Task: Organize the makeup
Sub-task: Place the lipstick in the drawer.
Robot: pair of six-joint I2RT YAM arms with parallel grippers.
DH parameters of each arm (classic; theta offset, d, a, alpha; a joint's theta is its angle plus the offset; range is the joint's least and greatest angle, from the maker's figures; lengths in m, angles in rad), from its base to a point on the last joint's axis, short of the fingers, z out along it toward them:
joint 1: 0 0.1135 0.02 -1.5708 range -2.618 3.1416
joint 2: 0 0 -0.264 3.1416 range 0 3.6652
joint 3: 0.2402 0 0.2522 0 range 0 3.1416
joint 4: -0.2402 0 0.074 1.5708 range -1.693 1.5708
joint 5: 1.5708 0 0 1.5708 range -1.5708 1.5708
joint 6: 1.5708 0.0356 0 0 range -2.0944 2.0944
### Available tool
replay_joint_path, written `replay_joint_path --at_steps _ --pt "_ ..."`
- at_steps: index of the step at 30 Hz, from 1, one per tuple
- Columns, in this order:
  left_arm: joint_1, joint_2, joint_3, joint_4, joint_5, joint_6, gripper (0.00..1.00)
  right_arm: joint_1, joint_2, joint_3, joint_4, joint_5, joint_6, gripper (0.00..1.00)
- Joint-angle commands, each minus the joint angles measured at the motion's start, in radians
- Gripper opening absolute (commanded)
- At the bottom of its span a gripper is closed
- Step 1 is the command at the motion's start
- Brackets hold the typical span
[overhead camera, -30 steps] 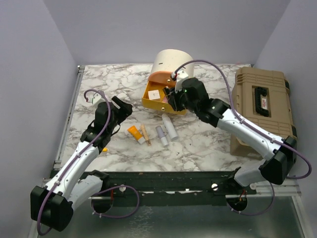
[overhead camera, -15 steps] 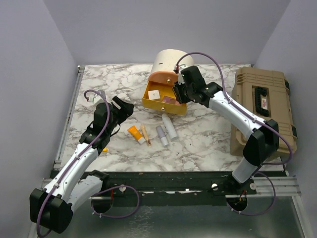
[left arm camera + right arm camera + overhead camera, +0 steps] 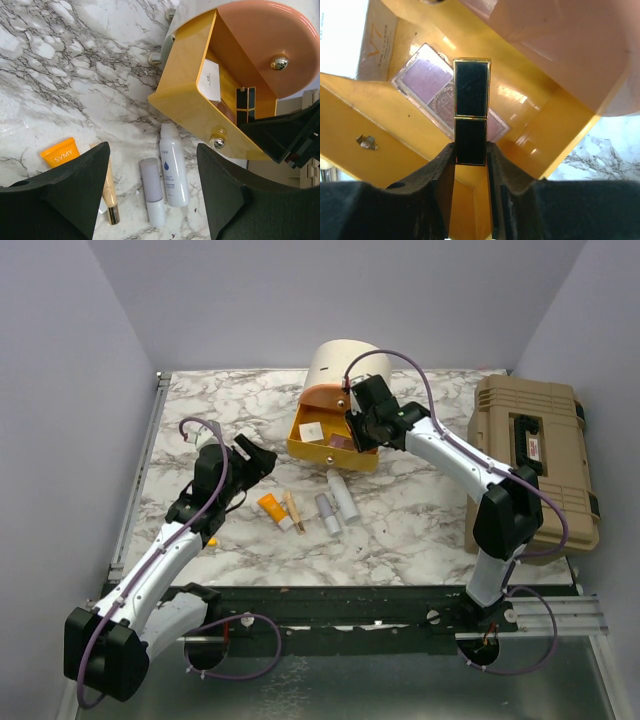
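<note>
The right end effector (image 3: 471, 150) pinches a black and gold lipstick (image 3: 471, 100) by its lower end, with the fingers pressed against both sides. It holds the lipstick upright in the wrist view, over the open orange tray (image 3: 186, 102) of the cream round case (image 3: 340, 365). Under the lipstick a flat pink palette (image 3: 420, 80) lies on the tray floor. A small white square compact (image 3: 211, 82) leans in the tray next to it.

The left end effector (image 3: 150, 155) hangs over the marble worktop (image 3: 420, 510) with its fingers spread wide and nothing between them. Four items lie on the worktop below it, just in front of the tray. They are an orange tube (image 3: 61, 152), a slim cream tube with a gold cap (image 3: 110, 195), a short pale tube (image 3: 152, 195) and a white bottle (image 3: 172, 170) (it has a blue drop printed on it). The pale tube and the bottle lie side by side, almost touching. A tan toolbox (image 3: 530, 455) sits shut at the right edge of the worktop, well apart from the makeup.
</note>
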Motion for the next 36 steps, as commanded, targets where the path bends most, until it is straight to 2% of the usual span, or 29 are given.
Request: replay_joint_path --at_steps 1,5,11,17,20,24,27,29,31,36 --pt "0.005 0.002 0.001 0.018 0.027 -0.001 0.72 -0.005 0.045 0.054 -0.033 0.078 -0.032 0.34" --pt "0.005 0.007 0.001 0.018 0.028 0.002 0.72 -0.005 0.047 0.064 -0.041 0.089 -0.039 0.42" --pt "0.005 0.023 0.013 0.019 0.042 0.009 0.73 -0.004 0.007 0.062 -0.011 0.062 -0.042 0.42" --pt "0.005 0.059 0.045 0.025 0.069 0.043 0.73 -0.004 -0.094 0.043 0.034 -0.052 -0.012 0.43" --pt "0.005 0.076 0.056 0.028 0.076 0.052 0.73 -0.004 -0.174 -0.028 0.093 -0.147 -0.001 0.44" --pt "0.004 0.092 0.055 0.036 0.088 0.051 0.72 -0.003 -0.319 -0.236 0.267 -0.320 0.071 0.49" --pt "0.005 0.097 0.049 0.049 0.088 0.045 0.72 -0.001 -0.398 -0.359 0.395 -0.515 0.142 0.46" --pt "0.004 0.100 0.046 0.054 0.089 0.043 0.73 0.016 -0.405 -0.399 0.439 -0.570 0.192 0.44" --pt "0.004 0.101 0.043 0.055 0.089 0.040 0.73 0.057 -0.395 -0.412 0.443 -0.554 0.207 0.44" --pt "0.005 0.102 0.042 0.060 0.088 0.038 0.73 0.137 -0.323 -0.416 0.435 -0.401 0.212 0.44"
